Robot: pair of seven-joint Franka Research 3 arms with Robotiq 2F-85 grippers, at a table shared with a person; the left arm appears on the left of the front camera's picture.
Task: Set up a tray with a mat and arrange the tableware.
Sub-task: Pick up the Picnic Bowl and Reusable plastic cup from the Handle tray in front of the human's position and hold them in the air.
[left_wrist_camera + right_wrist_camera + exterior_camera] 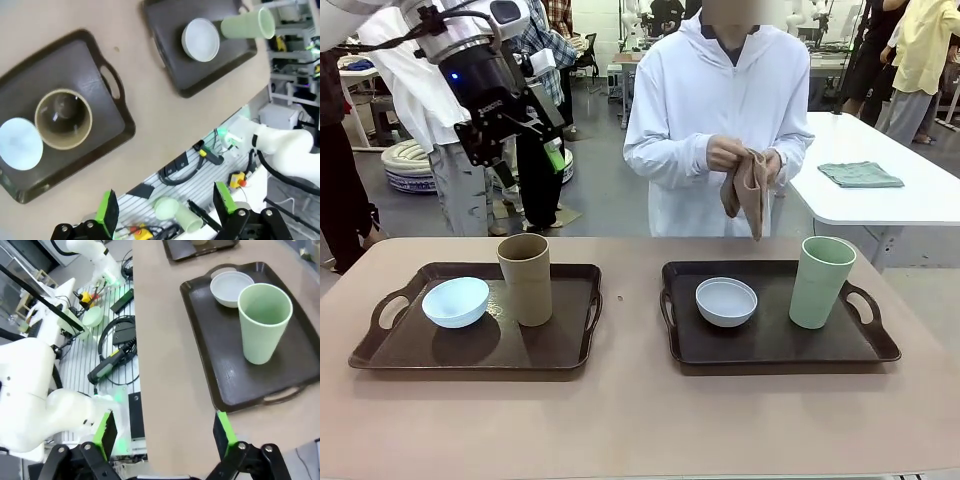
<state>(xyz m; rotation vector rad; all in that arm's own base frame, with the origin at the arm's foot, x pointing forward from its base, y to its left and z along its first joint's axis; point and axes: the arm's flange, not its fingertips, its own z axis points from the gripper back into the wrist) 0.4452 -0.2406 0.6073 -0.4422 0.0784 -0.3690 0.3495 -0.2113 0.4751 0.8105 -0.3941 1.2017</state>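
Table (640,420): two dark trays.
Left tray (545,345): table left; pale blue bowl (455,301), tan tumbler (525,278).
Right tray (770,345): table right; white-grey bowl (726,301), pale green tumbler (821,281).
Left gripper (530,165): above table, jaws apart, empty.
Right gripper (165,429): jaws apart, empty.

Dark brown left tray (550,342) — pale blue bowl (455,301), tan cup (525,280); right tray (770,345) matching — white-grey bowl (726,301), green cup (821,283).

On the dark plastic tray (552,345) below the left hand (530,165), a pale blue round bowl (455,301) sits just left of a tan-brown tall tumbler (526,279).
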